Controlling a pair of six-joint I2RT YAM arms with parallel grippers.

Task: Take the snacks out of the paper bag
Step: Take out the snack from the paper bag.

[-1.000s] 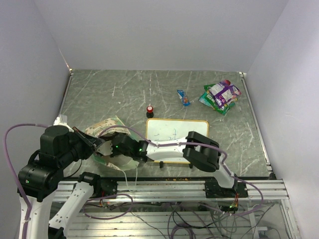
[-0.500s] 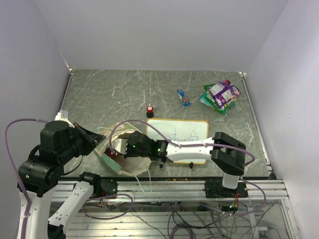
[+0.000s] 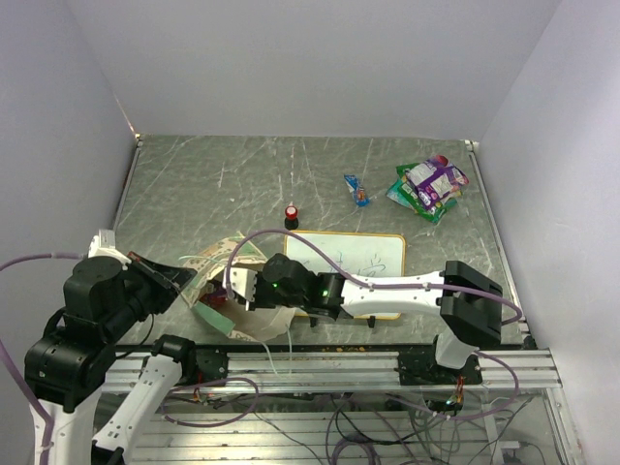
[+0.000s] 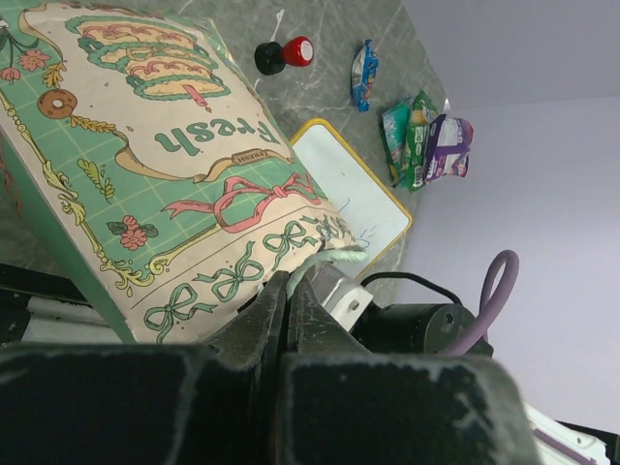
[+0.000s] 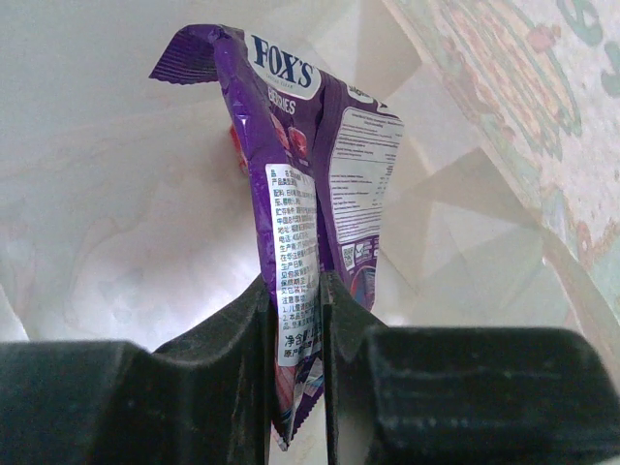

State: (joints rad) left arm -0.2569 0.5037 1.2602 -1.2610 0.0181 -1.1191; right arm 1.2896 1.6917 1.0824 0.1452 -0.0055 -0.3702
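Observation:
The paper bag (image 3: pixel 221 262) lies on its side at the near left, its printed face (image 4: pixel 165 165) up and its mouth toward the right arm. My left gripper (image 4: pixel 290 279) is shut on the bag's string handle (image 4: pixel 334 257); seen from above, that left gripper (image 3: pixel 186 279) is at the bag's left edge. My right gripper (image 3: pixel 242 289) reaches into the mouth. Inside, the right gripper (image 5: pixel 295 315) is shut on a purple snack packet (image 5: pixel 291 184), which hangs upright between the cream walls. A bit of red (image 5: pixel 235 145) shows behind it. Other snacks (image 3: pixel 429 186) are piled at the far right.
A wood-framed whiteboard (image 3: pixel 356 254) lies right of the bag, under the right forearm. A red-topped black knob (image 3: pixel 291 213) stands just beyond it. A small blue packet (image 3: pixel 356 189) lies left of the snack pile. The table's near rail (image 3: pixel 387 363) runs below the arms.
The left gripper has barely moved. The right arm's elbow has swung out to the right, its gripper staying at the bag's mouth.

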